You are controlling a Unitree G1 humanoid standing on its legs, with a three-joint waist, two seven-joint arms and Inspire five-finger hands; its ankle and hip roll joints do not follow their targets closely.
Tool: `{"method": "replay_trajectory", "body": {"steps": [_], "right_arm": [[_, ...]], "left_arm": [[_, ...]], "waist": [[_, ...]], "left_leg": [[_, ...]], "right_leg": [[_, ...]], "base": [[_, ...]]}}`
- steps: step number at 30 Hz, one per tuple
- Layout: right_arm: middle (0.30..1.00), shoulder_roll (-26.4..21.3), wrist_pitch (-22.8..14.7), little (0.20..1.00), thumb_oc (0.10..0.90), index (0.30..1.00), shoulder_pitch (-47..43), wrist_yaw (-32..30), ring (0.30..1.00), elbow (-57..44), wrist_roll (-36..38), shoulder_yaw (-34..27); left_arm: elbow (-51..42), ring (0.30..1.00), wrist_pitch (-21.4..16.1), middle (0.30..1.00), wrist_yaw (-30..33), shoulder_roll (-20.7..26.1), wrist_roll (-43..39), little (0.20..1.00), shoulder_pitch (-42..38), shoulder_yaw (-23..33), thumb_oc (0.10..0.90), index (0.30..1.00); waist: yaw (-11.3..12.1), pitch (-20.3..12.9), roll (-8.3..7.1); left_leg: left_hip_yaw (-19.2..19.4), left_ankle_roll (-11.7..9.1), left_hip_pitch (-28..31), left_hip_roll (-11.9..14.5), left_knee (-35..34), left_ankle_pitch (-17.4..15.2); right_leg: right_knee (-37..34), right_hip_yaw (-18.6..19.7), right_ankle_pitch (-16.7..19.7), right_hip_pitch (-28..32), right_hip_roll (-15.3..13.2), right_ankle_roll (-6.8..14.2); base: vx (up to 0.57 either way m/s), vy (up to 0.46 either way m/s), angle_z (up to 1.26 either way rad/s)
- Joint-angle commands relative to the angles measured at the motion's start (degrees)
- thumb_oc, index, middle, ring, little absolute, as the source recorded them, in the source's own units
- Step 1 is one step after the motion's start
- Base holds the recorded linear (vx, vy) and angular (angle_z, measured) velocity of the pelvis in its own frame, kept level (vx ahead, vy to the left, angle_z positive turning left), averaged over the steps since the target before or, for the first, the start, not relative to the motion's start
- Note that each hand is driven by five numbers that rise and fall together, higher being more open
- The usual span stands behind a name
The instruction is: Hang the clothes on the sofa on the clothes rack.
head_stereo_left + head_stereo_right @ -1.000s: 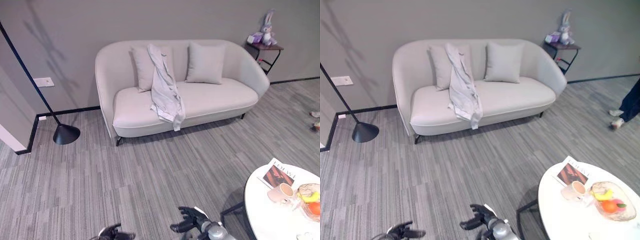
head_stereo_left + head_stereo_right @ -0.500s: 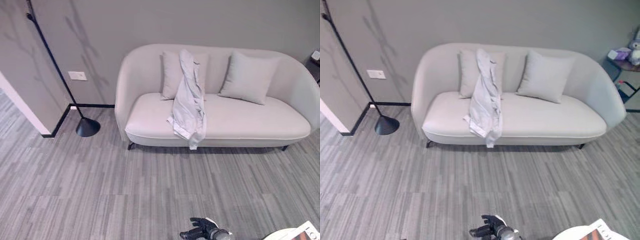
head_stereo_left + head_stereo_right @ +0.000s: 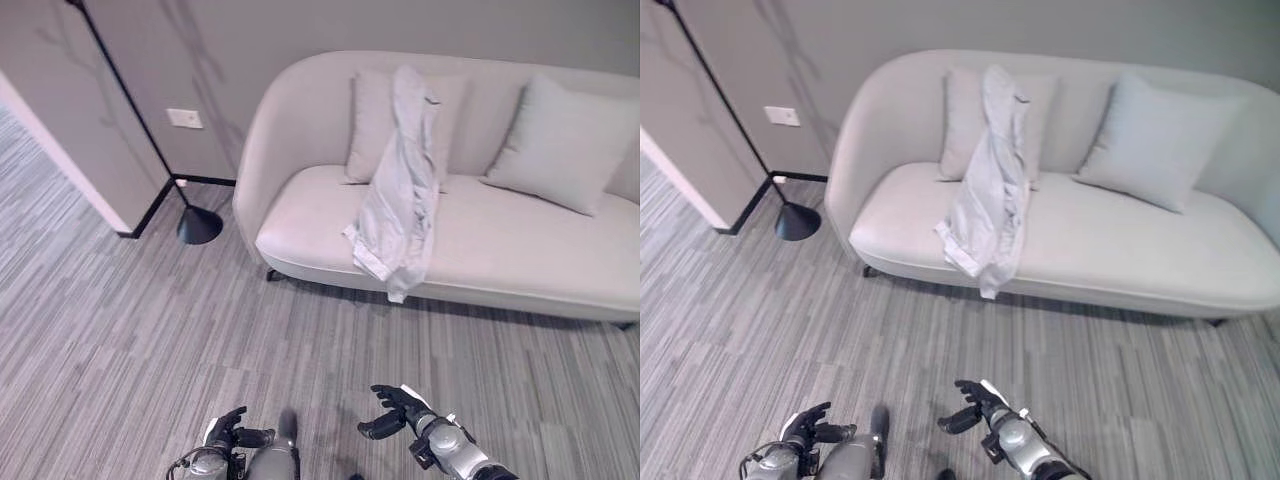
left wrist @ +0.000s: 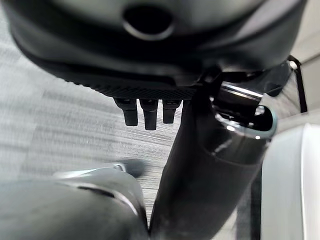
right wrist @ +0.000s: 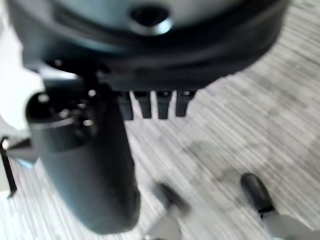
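Camera has swung and closed in since half a second ago: sofa [image 3: 470, 250] now larger in frame, floor lamp base [image 3: 199, 226] shifted toward centre-left; left hand [image 3: 228, 432] has come into view at the bottom edge. Shirt itself hasn't moved on the sofa.

Pale grey shirt [image 3: 400, 190] lies on the sofa, across the left cushion [image 3: 370, 125] and down the seat, hem hanging just over the front edge. Second cushion [image 3: 565, 140] sits to its right, apart from it.

Right hand [image 3: 395, 412] hovers low over the grey striped carpet [image 3: 120, 340], fingers loosely spread, relaxed, nothing held. Left hand same: fingers relaxed, empty. Both wrist views show straight fingertips [image 4: 145, 114] [image 5: 157, 107] over bare carpet.

Shirt is well apart from both hands, across open floor; no contact.

Wall socket [image 3: 185, 118] on the wall behind the lamp pole.
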Motion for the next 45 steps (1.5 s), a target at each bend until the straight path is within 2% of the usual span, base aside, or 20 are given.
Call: {"method": "replay_trajectory", "body": {"steps": [1,3,4,7,11,15,17,19,21,24,26,28,29,33,36,37,38,39,44,45], "right_arm": [[0.900,1.34,-3.30,0.900,0.800,0.900,-0.54,-1.48,0.900,-3.07,0.26,-1.99],[0.900,2.38,-2.70,0.900,0.800,0.900,0.67,-0.98,0.900,-3.37,0.35,-2.10],[0.900,3.30,-2.76,0.900,0.800,0.900,1.65,-0.76,0.900,-4.04,0.62,-2.23],[0.900,3.85,-2.78,0.900,0.800,0.900,1.71,-0.57,0.900,-3.55,0.17,-2.34],[0.900,2.14,-2.55,0.900,0.800,0.900,0.93,-2.59,0.900,-6.62,-3.22,-3.51],[0.900,-0.57,-2.29,0.900,0.800,0.900,0.23,-6.50,0.900,-12.17,-7.20,-6.83],[0.900,-1.22,-2.00,0.900,0.800,0.900,0.19,-7.60,0.900,-13.42,-8.25,-7.68],[0.900,-4.23,0.25,0.900,0.800,0.900,-1.80,-12.59,0.900,-15.49,-15.38,-11.06],[0.900,-5.56,1.53,0.900,0.800,0.900,-3.14,-14.31,0.900,-15.69,-17.00,-12.58],[0.900,-7.59,3.08,0.900,0.800,0.900,-5.20,-16.13,0.900,-13.11,-17.94,-14.99],[0.900,-8.73,3.48,0.900,0.800,0.900,-6.87,-16.76,0.900,-8.86,-16.71,-16.20],[0.900,-8.99,3.44,0.900,0.800,0.900,-9.13,-17.07,0.900,-2.66,-14.25,-16.68],[0.900,-9.81,3.01,0.900,0.800,0.900,-10.31,-16.89,0.900,1.13,-12.72,-16.52],[0.900,-11.59,1.54,0.900,0.800,0.900,-12.18,-17.52,0.900,6.65,-8.79,-17.78],[0.900,-13.03,-1.64,0.900,0.800,0.900,-15.64,-17.42,0.900,14.19,0.55,-19.26],[0.900,-13.03,-1.64,0.900,0.800,0.900,-15.64,-17.42,0.900,14.19,0.55,-19.26],[0.900,-13.20,-3.03,0.900,0.800,0.900,-17.81,-17.50,0.900,15.81,4.84,-19.76],[0.900,-13.23,-3.07,0.900,0.800,0.900,-17.89,-17.48,0.900,15.88,4.88,-19.74],[0.900,-12.75,-5.62,0.900,0.800,0.900,-26.69,-20.42,0.900,19.52,13.70,-20.84],[0.900,-12.79,-5.65,0.900,0.800,0.900,-26.78,-20.39,0.900,19.59,13.72,-20.86]], "left_arm": [[6.42,0.900,1.08,0.900,-0.09,-0.82,-3.90,0.900,3.34,0.49,0.800,0.900],[7.67,0.900,2.01,0.900,-0.45,-0.16,-4.21,0.900,4.55,2.18,0.800,0.900],[7.60,0.900,1.74,0.900,0.18,0.72,-3.46,0.900,4.90,2.80,0.800,0.900],[7.11,0.900,1.67,0.900,0.63,1.37,-0.99,0.900,4.83,2.07,0.800,0.900],[3.21,0.900,1.12,0.900,1.60,2.68,5.94,0.900,3.87,-2.50,0.800,0.900],[0.74,0.900,1.26,0.900,1.96,3.20,10.15,0.900,3.41,-6.41,0.800,0.900],[0.70,0.900,1.23,0.900,2.13,3.27,10.34,0.900,3.40,-6.51,0.800,0.900],[0.81,0.900,1.25,0.900,2.83,2.91,11.37,0.900,3.42,-6.52,0.800,0.900],[1.09,0.900,1.26,0.900,3.25,2.53,11.80,0.900,2.96,-6.59,0.800,0.900],[2.07,0.900,1.29,0.900,4.22,2.67,12.85,0.900,2.35,-6.46,0.800,0.900],[2.13,0.900,1.06,0.900,3.93,3.41,13.11,0.900,2.72,-6.25,0.800,0.900],[2.82,0.900,1.26,0.900,3.69,4.23,12.29,0.900,3.50,-5.08,0.800,0.900],[3.02,0.900,1.17,0.900,3.25,4.35,10.13,0.900,4.85,-4.00,0.800,0.900],[4.13,0.900,0.81,0.900,3.06,3.02,9.19,0.900,6.74,-4.78,0.800,0.900],[4.08,0.900,0.36,0.900,2.72,2.48,9.25,0.900,7.20,-7.94,0.800,0.900],[4.08,0.900,0.36,0.900,2.72,2.48,9.25,0.900,7.20,-7.94,0.800,0.900],[2.86,0.900,-0.13,0.900,2.80,2.58,8.60,0.900,6.51,-9.90,0.800,0.900],[2.86,0.900,-0.11,0.900,2.80,2.56,8.59,0.900,6.47,-9.90,0.800,0.900],[-2.82,0.900,-2.21,0.900,4.60,2.97,8.09,0.900,2.59,-17.34,0.800,0.900],[-2.81,0.900,-2.20,0.900,4.60,2.96,8.08,0.900,2.50,-17.35,0.800,0.900]], "waist": [[2.40,-3.24,1.03],[2.08,-4.18,0.16],[2.05,-5.06,-0.85],[2.27,-5.65,-1.52],[0.35,-4.74,-0.74],[-2.00,-2.51,1.43],[-2.40,-2.16,1.54],[-2.67,-1.70,1.67],[-2.64,-1.74,1.29],[-2.40,-2.24,0.15],[-1.55,-2.72,-1.56],[-0.71,-3.34,-2.99],[-0.23,-4.14,-2.70],[-0.14,-4.93,-1.50],[0.28,-4.45,1.11],[0.28,-4.45,1.11],[0.31,-3.04,2.62],[0.22,-3.11,2.68],[0.05,2.63,6.61],[-0.10,2.39,6.58]], "left_leg": [[-2.08,2.81,5.86,1.50,2.45,4.64],[-1.16,3.86,6.68,0.64,4.80,3.82],[0.35,4.93,7.47,0.07,6.16,2.32],[1.84,6.09,9.61,-0.91,5.72,0.70],[2.18,8.78,14.04,-2.79,4.87,-2.14],[1.36,10.50,17.92,-2.94,4.05,-3.86],[1.05,10.48,18.76,-3.23,3.60,-4.01],[-1.11,9.03,20.47,-2.94,2.39,-5.23],[-3.26,8.00,21.16,-2.48,2.22,-6.33],[-6.74,6.50,22.68,-1.24,1.42,-7.84],[-8.40,5.55,23.03,-0.68,1.32,-8.30],[-9.99,4.72,23.36,0.43,0.90,-7.95],[-11.91,3.64,23.07,2.70,0.61,-7.48],[-14.64,2.04,21.24,5.37,0.61,-6.51],[-17.42,-0.09,17.76,8.97,0.61,-4.18],[-17.42,-0.09,17.76,8.97,0.61,-4.18],[-18.95,-1.03,15.58,10.19,0.61,-2.73],[-19.08,-1.08,15.41,10.24,0.61,-2.71],[-21.35,-2.16,7.61,11.49,0.61,1.32],[-21.57,-2.11,7.11,11.33,0.61,1.59]], "right_leg": [[0.36,7.29,-1.51,0.19,-2.86,2.86],[2.19,7.89,-2.57,1.75,-3.90,2.80],[5.53,7.98,-3.30,1.75,-5.15,3.59],[10.54,7.81,-3.23,0.68,-7.03,5.21],[26.10,8.48,2.60,-5.98,-10.30,8.17],[37.71,9.04,5.12,-12.51,-10.52,8.45],[36.85,8.43,4.47,-13.07,-10.42,8.09],[23.46,7.86,0.85,-13.90,-11.88,6.51],[13.98,11.31,3.62,-14.15,-14.19,7.13],[6.69,16.73,10.22,-15.20,-18.45,9.04],[4.42,16.09,11.55,-13.66,-19.29,9.95],[5.47,15.65,11.23,-13.29,-18.05,10.58],[5.06,14.79,10.50,-13.07,-16.05,10.11],[3.09,12.38,9.11,-11.64,-12.97,8.95],[2.67,10.44,6.18,-12.35,-9.55,7.03],[2.67,10.44,6.18,-12.35,-9.55,7.03],[4.40,9.52,4.61,-14.21,-8.17,6.04],[4.54,9.41,4.52,-14.37,-8.13,6.00],[13.43,6.92,0.88,-24.31,-7.00,4.05],[13.37,6.76,1.08,-24.66,-7.15,4.10]], "base": [[0.42,0.205,-0.11],[0.46,0.241,-0.57],[0.34,0.197,-0.51],[0.24,0.195,-0.22],[0.17,0.230,-0.09],[0.11,0.150,0.21],[0.13,0.017,0.20],[0.23,-0.161,0.35],[0.22,-0.240,0.55],[0.25,-0.272,0.75],[0.23,-0.275,1.13],[0.25,-0.361,0.90],[0.26,-0.434,0.82],[0.13,-0.232,0.32],[0.08,-0.267,0.50],[-0.02,-0.190,0.40],[-0.04,-0.112,0.27],[-0.08,-0.154,0.22],[-0.15,-0.095,0.22],[-0.11,-0.077,0.23]]}}
